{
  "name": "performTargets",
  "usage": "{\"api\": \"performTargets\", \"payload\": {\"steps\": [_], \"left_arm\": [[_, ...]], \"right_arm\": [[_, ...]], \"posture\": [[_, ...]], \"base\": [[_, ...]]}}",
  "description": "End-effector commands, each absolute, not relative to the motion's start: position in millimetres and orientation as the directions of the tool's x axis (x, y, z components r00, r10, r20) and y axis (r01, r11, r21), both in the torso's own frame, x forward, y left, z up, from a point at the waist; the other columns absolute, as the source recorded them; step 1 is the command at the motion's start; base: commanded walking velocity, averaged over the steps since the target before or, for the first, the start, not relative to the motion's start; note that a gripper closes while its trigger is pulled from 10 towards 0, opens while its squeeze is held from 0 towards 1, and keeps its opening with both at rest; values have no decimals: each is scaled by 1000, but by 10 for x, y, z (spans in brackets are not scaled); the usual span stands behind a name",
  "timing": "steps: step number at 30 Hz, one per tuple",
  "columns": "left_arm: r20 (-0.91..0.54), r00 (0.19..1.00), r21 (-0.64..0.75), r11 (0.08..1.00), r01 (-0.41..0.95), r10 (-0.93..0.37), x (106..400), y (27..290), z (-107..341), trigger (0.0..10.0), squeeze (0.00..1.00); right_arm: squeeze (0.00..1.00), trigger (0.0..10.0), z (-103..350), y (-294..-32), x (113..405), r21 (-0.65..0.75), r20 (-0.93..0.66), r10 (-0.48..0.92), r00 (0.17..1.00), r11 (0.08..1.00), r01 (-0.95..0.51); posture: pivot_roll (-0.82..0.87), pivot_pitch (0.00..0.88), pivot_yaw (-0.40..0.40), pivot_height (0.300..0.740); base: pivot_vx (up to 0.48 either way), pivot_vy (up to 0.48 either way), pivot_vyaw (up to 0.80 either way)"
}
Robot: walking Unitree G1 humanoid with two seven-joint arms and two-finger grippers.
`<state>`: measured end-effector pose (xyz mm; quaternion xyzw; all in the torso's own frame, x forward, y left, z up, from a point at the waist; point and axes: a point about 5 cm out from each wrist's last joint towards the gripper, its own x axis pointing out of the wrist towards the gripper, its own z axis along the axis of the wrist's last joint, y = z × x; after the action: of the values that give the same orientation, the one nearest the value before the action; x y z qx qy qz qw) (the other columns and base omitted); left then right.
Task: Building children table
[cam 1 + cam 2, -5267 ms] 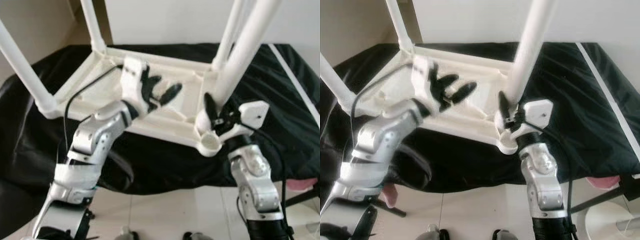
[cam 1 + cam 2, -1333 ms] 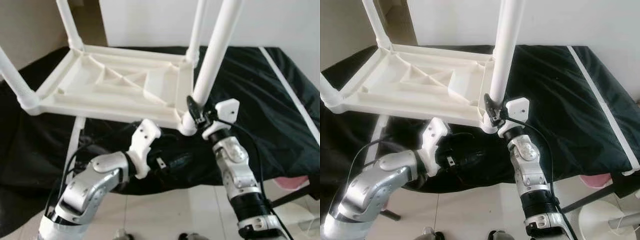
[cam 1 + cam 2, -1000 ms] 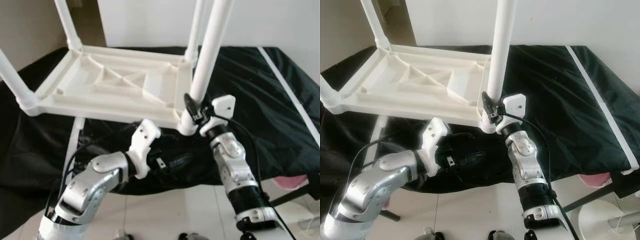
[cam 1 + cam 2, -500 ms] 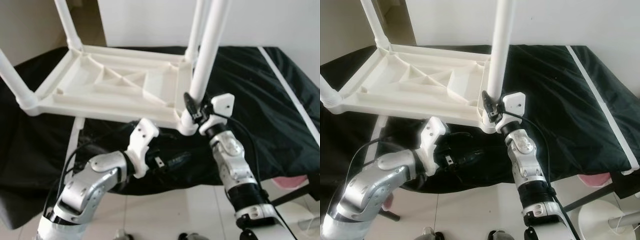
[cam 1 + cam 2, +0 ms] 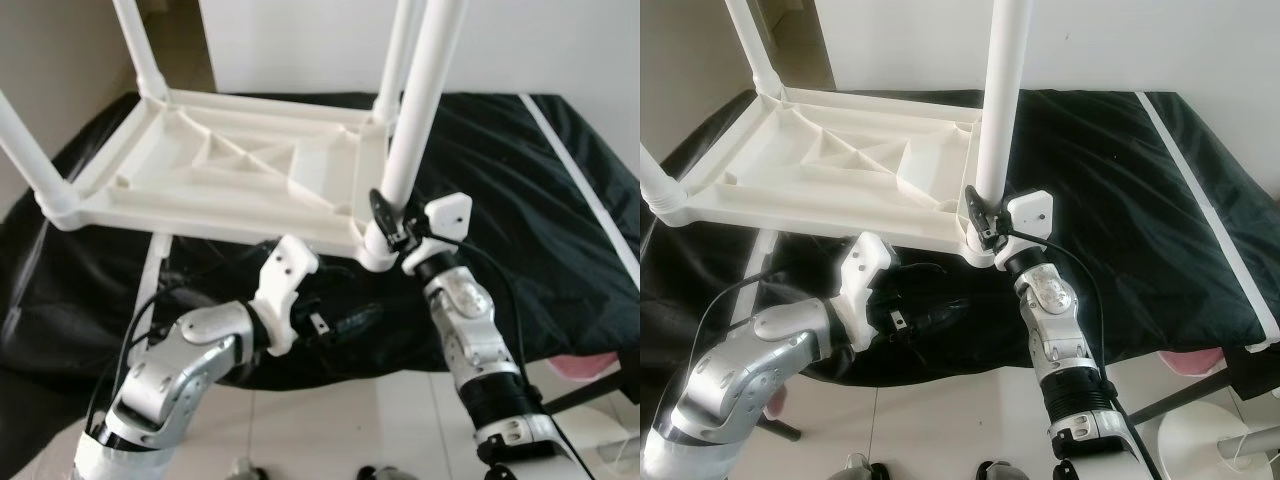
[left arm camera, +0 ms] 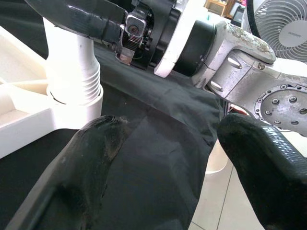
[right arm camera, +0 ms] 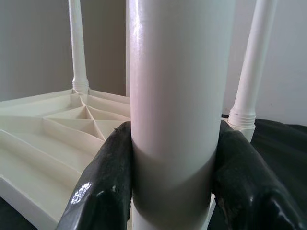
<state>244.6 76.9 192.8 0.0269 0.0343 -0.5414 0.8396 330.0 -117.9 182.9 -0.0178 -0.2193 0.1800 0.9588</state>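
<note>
Right gripper (image 7: 175, 191) low, jaws clamped; left gripper (image 6: 177, 158) equally low, jaws spread.

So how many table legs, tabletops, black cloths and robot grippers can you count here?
White table legs: 4
White tabletop: 1
Black cloth: 1
Grippers, left and right: 2
Total: 8

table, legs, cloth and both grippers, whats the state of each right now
white table: upside down on the black cloth, legs up
near leg: upright in its corner socket
right gripper: shut on the near leg, low down
left gripper: open, empty, beside the table's near corner
</note>
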Motion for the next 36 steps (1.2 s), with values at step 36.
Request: {"api": "performTargets", "payload": {"steps": [36], "left_arm": [[-96,423,11,424,906,-901,2438,793,1960,10000,0]], "right_arm": [[0,10000,1545,-1288,3309,-66,248,335,909,942,-329]], "posture": [[52,147,-25,740]], "base": [[0,0,0]]}}
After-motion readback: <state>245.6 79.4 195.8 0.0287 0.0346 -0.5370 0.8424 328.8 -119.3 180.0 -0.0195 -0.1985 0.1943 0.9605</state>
